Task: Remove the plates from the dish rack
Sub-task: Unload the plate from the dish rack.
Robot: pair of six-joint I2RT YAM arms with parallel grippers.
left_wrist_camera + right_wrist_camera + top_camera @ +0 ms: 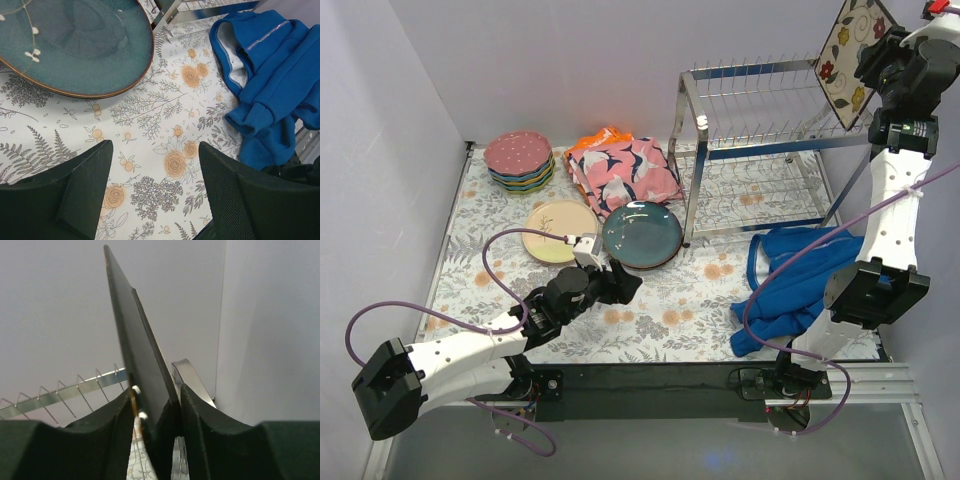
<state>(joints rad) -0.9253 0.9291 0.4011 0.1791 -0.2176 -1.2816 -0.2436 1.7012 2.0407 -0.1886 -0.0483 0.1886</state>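
Observation:
My right gripper (876,52) is closing on the square cream floral plate (850,55), which still stands in the right end of the chrome dish rack (760,150). In the right wrist view the plate (135,340) shows edge-on between my fingers. My left gripper (625,283) is open and empty, low over the floral cloth just in front of the dark teal plate (642,234), which also shows in the left wrist view (70,45). A cream-pink plate (558,231) lies left of it. A stack of dotted plates (520,160) sits at the back left.
A pink bird-print cloth (623,172) lies beside the rack's left legs. A blue garment (790,285) lies in front of the rack by my right arm, also in the left wrist view (270,75). Walls close in on the left, back and right.

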